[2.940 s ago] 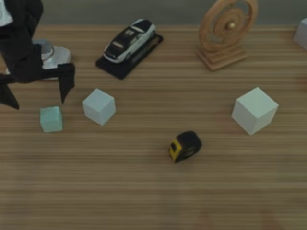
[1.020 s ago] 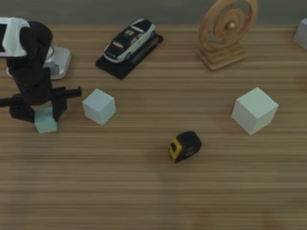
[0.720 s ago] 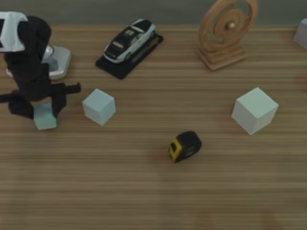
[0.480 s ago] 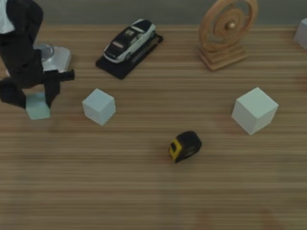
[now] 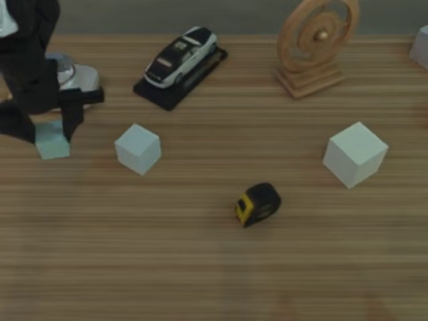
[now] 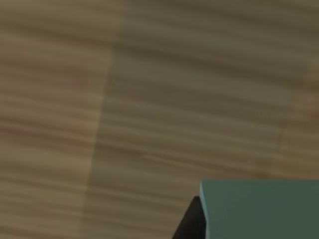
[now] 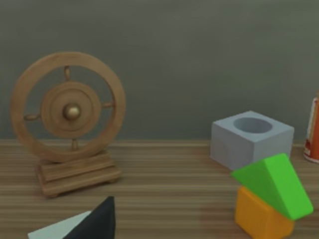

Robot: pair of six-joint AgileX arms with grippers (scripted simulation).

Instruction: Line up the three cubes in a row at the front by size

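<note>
Mint cube (image 5: 53,142) clamped between left gripper (image 5: 48,128) fingers; right gripper unseen

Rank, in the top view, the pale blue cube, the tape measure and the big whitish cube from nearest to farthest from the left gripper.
The left gripper is at the table's left edge, around the small mint cube.
1. Pale blue cube: just to its right, left half of the table.
2. Tape measure: near the middle, toward the front.
3. Big whitish cube: far right side.
</note>
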